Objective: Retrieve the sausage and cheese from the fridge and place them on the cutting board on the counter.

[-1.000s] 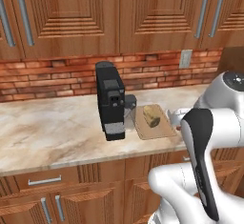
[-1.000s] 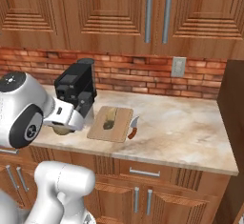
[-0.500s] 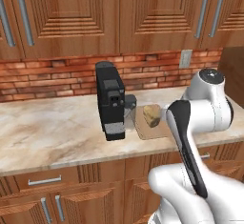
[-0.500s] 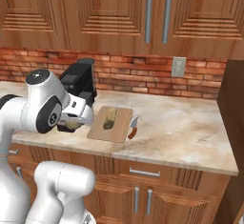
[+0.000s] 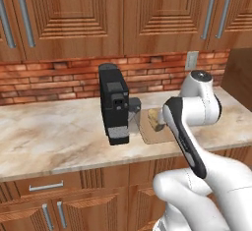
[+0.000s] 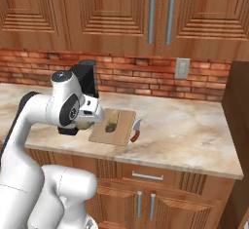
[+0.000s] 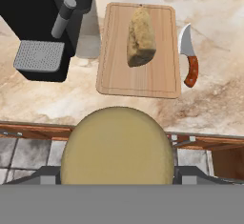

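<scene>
The jaws are spread wide around a round, pale yellow cheese point(image 7: 116, 144), holding it above the front edge of the table point(image 7: 219, 108). Past it, the wooden cutting board point(image 7: 119, 70) lies flat on the beige marbled top, carrying 1 tan, lumpy oblong piece of food point(image 7: 140, 36) near its far end. A black coffee machine point(image 5: 114, 102) stands just beside the board on one side, and a small knife point(image 6: 136, 129) with a reddish-brown handle lies just beside it on the other.
</scene>
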Motion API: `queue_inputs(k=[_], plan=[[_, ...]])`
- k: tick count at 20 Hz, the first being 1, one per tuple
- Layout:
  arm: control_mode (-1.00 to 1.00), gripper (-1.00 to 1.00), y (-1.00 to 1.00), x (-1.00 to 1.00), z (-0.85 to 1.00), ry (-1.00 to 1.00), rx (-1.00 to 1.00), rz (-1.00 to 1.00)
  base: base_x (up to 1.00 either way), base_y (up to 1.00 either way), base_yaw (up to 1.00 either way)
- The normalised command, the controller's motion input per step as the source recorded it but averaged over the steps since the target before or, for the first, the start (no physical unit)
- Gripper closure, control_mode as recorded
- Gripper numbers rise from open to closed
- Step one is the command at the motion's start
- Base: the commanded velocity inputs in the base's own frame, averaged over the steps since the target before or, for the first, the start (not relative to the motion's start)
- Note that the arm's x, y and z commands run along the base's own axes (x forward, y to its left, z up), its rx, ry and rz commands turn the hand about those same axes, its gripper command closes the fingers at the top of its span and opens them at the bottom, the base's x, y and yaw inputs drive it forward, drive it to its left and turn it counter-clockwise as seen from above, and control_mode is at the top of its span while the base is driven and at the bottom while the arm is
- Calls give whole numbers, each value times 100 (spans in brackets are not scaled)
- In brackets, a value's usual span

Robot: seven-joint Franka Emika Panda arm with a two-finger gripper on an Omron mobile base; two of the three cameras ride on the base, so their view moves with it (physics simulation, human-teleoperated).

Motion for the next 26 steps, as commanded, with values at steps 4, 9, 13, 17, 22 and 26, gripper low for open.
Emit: queue_inputs(k=[4,9,13,17,22,26], plan=[[-100,100,4,49,-56,6,0,19,0,0,0],[-100,100,12,54,-37,14,0,7,0,0,0],[-100,100,12,65,-20,18,0,0,0,0,0],[-100,100,2,71,-20,15,0,0,0,0,0],[-100,100,0,61,-34,6,0,0,0,0,0],[-100,100,0,54,-41,0,0,0,0,0,0]])
